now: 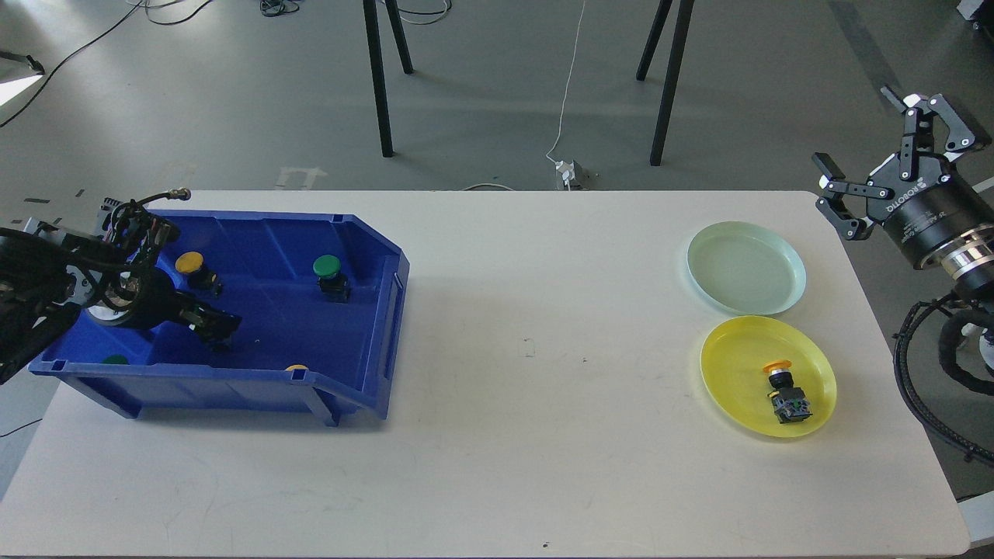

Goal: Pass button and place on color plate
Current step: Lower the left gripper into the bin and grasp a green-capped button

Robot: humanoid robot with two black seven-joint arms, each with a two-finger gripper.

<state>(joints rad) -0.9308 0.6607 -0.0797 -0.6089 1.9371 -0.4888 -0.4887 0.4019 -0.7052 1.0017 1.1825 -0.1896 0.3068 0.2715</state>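
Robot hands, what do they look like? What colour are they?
Both are black. The right gripper has two jointed metal fingers with silver screws, a round body with white lettering, a shiny silver ring, and ribbed black cables looping below. The left gripper is darker, with thin wires sticking out behind it.

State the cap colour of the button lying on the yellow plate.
Orange-yellow cap on the button, head view.

Left end effector (pixel 211 326) low inside blue bin (pixel 373 256); yellow-capped button (pixel 786 392) on yellow plate (pixel 734 365); right end effector (pixel 893 147) spread wide.
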